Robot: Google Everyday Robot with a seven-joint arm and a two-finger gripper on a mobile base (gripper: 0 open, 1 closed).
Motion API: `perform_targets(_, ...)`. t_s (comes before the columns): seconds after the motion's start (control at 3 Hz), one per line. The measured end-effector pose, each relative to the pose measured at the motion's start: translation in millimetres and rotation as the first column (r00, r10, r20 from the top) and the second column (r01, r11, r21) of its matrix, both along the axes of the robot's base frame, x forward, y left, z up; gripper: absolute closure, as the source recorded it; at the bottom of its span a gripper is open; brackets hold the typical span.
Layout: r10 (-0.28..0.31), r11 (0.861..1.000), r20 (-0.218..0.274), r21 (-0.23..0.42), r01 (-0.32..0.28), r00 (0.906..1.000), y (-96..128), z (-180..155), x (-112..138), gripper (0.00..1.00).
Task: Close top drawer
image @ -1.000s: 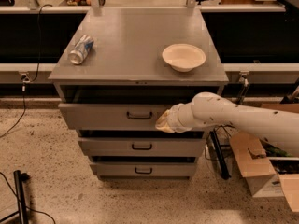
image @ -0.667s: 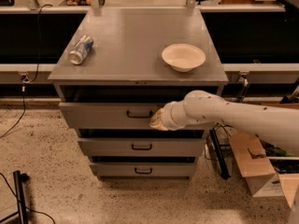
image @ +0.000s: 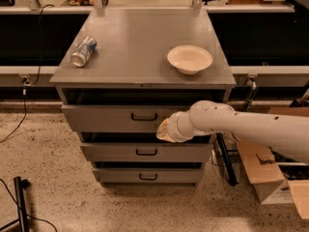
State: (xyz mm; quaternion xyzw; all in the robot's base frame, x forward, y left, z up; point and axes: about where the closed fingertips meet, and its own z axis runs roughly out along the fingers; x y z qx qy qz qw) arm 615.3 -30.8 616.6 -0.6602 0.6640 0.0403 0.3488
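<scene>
The top drawer [image: 111, 119] is the tallest of three grey fronts in the grey cabinet. It stands pulled out a little, with a dark gap between its upper edge and the cabinet top. Its small dark bar handle [image: 144, 116] is centred on the front. My gripper [image: 162, 130], a tan tip on the white arm [image: 227, 122] that reaches in from the right, is at the drawer front's lower edge, just right of and below the handle. It looks to be against the front.
A crushed can [image: 83, 51] and a white bowl [image: 189, 59] sit on the cabinet top [image: 140, 42]. Two shallower drawers [image: 145, 152] lie below. Cardboard boxes [image: 270, 178] stand on the floor at the right. Cables and a dark pole [image: 20, 202] are at the lower left.
My gripper has moved left along the top drawer's front, closer to the handle, and slightly down. The drawer has moved in slightly.
</scene>
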Motion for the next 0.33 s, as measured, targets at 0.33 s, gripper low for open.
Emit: perform_targets(0.33, 0.026, 1.0, -0.043, 0.007, -0.025, 0.9987, -13.5, -16.4, -40.9, 1.0)
